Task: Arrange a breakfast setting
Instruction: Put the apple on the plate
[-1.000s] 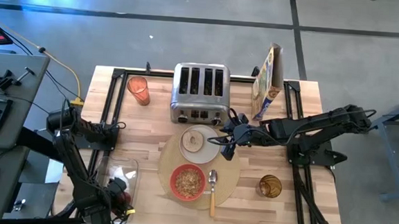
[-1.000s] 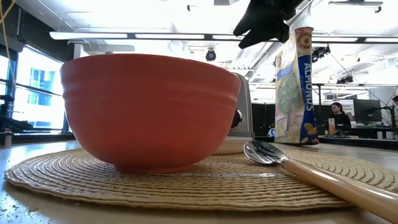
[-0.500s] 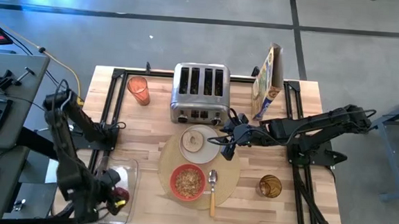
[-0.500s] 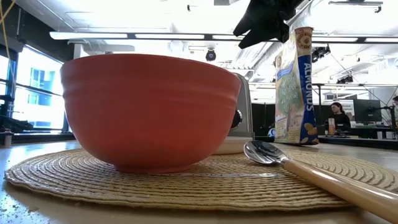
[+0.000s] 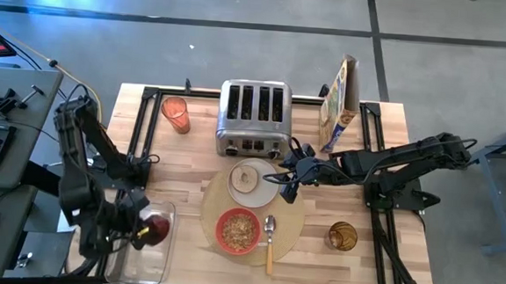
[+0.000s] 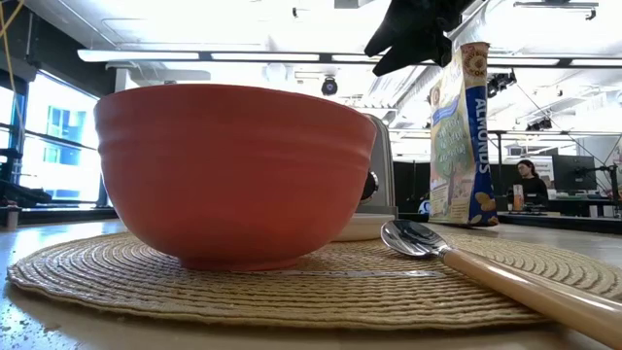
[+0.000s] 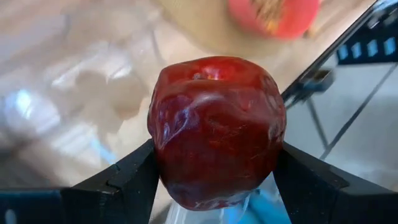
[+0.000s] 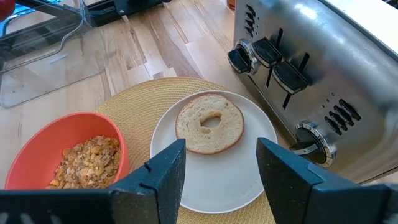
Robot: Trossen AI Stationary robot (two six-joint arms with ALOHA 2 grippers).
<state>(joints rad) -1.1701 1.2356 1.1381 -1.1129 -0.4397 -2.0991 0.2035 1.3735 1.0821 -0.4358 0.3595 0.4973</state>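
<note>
My left gripper (image 5: 148, 229) is shut on the dark red fruit (image 7: 216, 130) over the clear plastic tub (image 5: 145, 254) at the table's near left. The round tan placemat (image 5: 294, 217) lies at the centre. It carries the white plate (image 5: 238, 192) with the bagel half, the red bowl (image 5: 239, 230) of cereal and the wooden-handled spoon (image 5: 270, 242). My right gripper (image 5: 286, 185) is open and empty above the plate's right rim, and its fingers frame the bagel half in the right wrist view. My left gripper pinches the fruit's two opposite sides (image 7: 163, 163) between its two fingers (image 7: 134, 180), around the fruit's widest part. The fruit's stem dimple faces away from the wrist. The fruit looks lifted clear of the tub's floor.
The silver four-slot toaster (image 5: 254, 117) stands behind the plate, with a cereal box (image 5: 339, 103) to its right. A glass of orange drink (image 5: 176, 114) stands at the far left. An amber glass (image 5: 342, 236) stands right of the placemat. Bare wood lies between tub and placemat.
My left gripper has risen from the tub's near end and gone toward the far edge, carrying the dark red fruit, which now shows larger and higher above the tub. My right arm has kept still.
</note>
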